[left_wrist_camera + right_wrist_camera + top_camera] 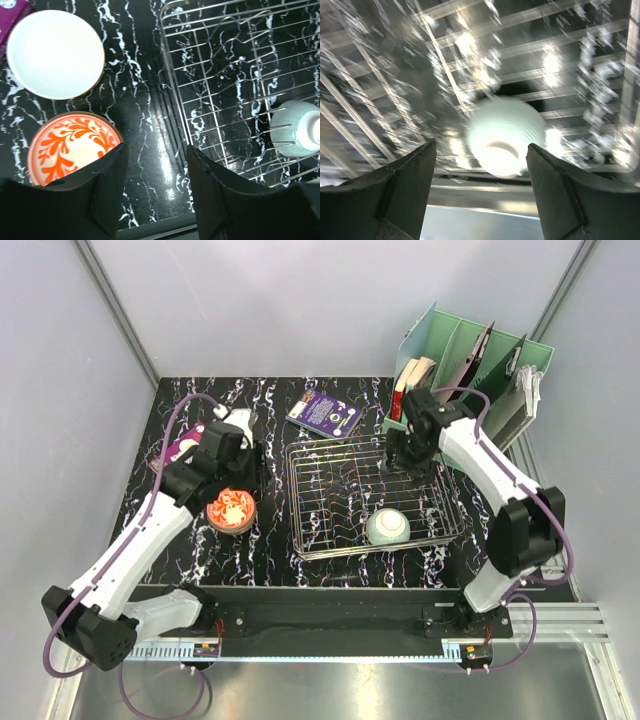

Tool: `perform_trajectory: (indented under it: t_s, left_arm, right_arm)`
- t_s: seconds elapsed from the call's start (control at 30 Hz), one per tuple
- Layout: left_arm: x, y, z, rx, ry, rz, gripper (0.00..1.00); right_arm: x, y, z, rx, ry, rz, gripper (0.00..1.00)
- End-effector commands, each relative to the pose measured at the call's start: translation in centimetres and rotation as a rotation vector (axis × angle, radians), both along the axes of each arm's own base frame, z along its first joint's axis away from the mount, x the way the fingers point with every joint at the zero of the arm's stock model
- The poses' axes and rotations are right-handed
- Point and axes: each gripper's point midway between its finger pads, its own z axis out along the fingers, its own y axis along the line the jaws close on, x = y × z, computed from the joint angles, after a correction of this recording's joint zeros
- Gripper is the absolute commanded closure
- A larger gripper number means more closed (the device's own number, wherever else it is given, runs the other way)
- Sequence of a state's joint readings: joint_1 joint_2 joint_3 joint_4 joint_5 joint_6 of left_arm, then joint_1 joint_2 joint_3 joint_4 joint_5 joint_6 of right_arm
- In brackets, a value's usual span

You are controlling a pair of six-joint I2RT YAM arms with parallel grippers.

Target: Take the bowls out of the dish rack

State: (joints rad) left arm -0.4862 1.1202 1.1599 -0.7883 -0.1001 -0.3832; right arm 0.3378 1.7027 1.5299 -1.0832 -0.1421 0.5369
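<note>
Quick heads up before you go in. Only one bowl is in the dish rack point(330, 490) afaict: the pale green bowl point(387, 527), sitting in the rack's near-right part, foot ring up.

Your right pincer point(481, 152) hangs over the rack's far-right part, jaws spread wide w/ nothing between them. So the bowl lies toward the rack's near side from it, more or less straight down its line of sight. The right arm is def the closer one.

The left pincer point(155, 172) is outside the rack's left side. It's also open and empty, high over the worktop point(210, 565) just beside the red floral bowl point(231, 509).

The bowl's round, so there's no long axis to line up with. What matters imo is that the rounded outside faces the pincer, not the rim. A grab prob needs the jaws to straddle the body or the foot.

Stuff you can't count on:
- The right wrist view is badly smeared. The bowl's just a pale blob w/ a bright ring, and you can't tell if it leans on the wires or sits flat.
- From the left wrist, the bowl is cut off at the frame edge and rack wires cross it.
- The white bowl point(55, 54), further off the rack's left side than the floral one, is mostly under the left arm from above.
- Can't tell how close the right fingertips are to the wires.
</note>
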Motion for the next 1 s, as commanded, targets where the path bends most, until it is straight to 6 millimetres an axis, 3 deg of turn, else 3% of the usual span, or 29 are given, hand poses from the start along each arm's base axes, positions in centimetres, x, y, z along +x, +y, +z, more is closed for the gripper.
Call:
perform_trajectory:
  t_s: [0.0,0.13,0.33,0.5,0.6,0.8,0.97]
  left_arm:
    - [-0.7,-0.6,0.8,-0.074,-0.041,-0.004,0.46]
    - [-2.8,0.0,0.9,-0.112,-0.064,-0.018,0.46]
    - [-4.9,0.1,0.3,-0.151,-0.065,-0.051,0.46]
    - [-5.3,0.5,1.3,-0.155,-0.087,-0.045,0.46]
    - [-5.2,0.9,0.9,-0.135,-0.086,-0.028,0.46]
    - [-5.6,1.2,0.4,-0.141,-0.065,-0.003,0.46]
    - [-5.7,1.4,0.2,-0.135,-0.062,0.004,0.46]
  right_arm:
    - [-5.5,-3.0,0.3,-0.258,-0.007,0.120,0.19]
    - [-7.6,-1.6,0.9,-0.231,-0.052,0.086,0.18]
    - [-9.5,-1.9,0.1,-0.268,-0.038,0.081,0.19]
    - [-9.0,-0.4,-1.8,-0.238,-0.025,0.107,0.18]
    - [-8.3,0.4,-2.4,-0.227,-0.018,0.134,0.17]
    - [-7.2,0.7,-3.0,-0.249,-0.028,0.159,0.15]
    - [-7.4,0.3,-4.9,-0.285,0.024,0.160,0.15]
